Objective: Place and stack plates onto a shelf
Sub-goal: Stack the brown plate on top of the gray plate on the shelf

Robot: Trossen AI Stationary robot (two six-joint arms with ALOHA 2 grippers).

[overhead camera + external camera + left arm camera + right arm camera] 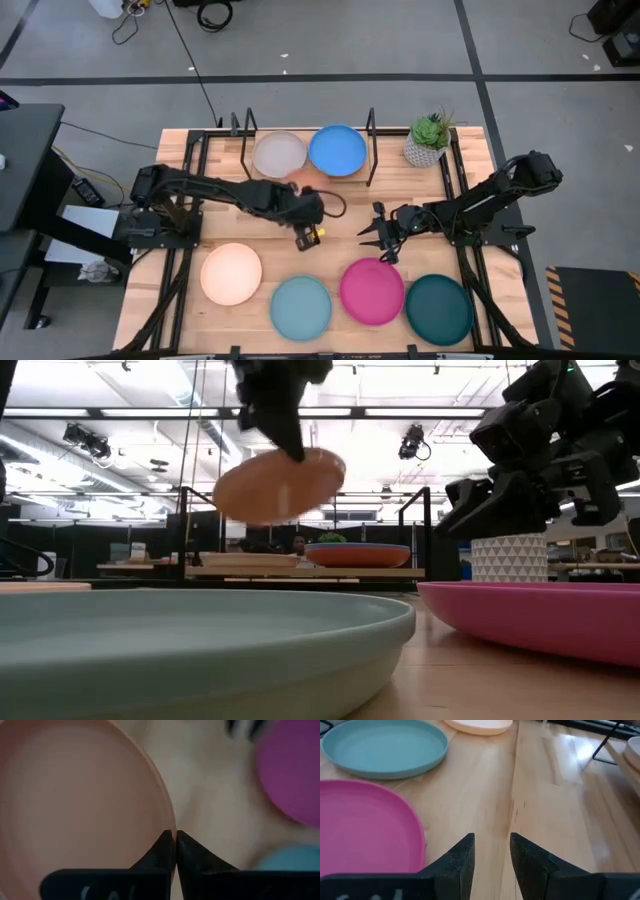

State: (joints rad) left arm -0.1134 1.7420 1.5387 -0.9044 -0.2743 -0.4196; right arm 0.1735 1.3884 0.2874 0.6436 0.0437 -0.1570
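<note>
My left gripper (pixel 175 840) is shut on a pale orange-tan plate (pixel 280 485), raised above the table's middle just in front of the shelf (pixel 300 572). In the high view the left arm hides most of that plate (pixel 299 181). The shelf (pixel 371 140) carries a grey plate (pixel 278 153) and a blue plate (pixel 337 150); the low view shows an orange plate (pixel 357 555) under the blue one. Peach (pixel 231 273), light blue (pixel 300 307), magenta (pixel 372 290) and dark teal (pixel 438 308) plates lie flat near the near edge. My right gripper (pixel 492 852) hovers open beside the magenta plate (pixel 365 825). My left gripper pinches the plate's rim (pixel 169 822) between its two fingers. In the low view the fingers come down from above onto the upper edge (pixel 300 457). The plate is lifted clear and hangs tilted below them.
A white-potted green plant (pixel 428 140) stands right of the shelf. The shelf's black uprights (pixel 247 135) rise at both ends. Bare wood lies between the shelf and the row of plates, around my right gripper (pixel 378 235).
</note>
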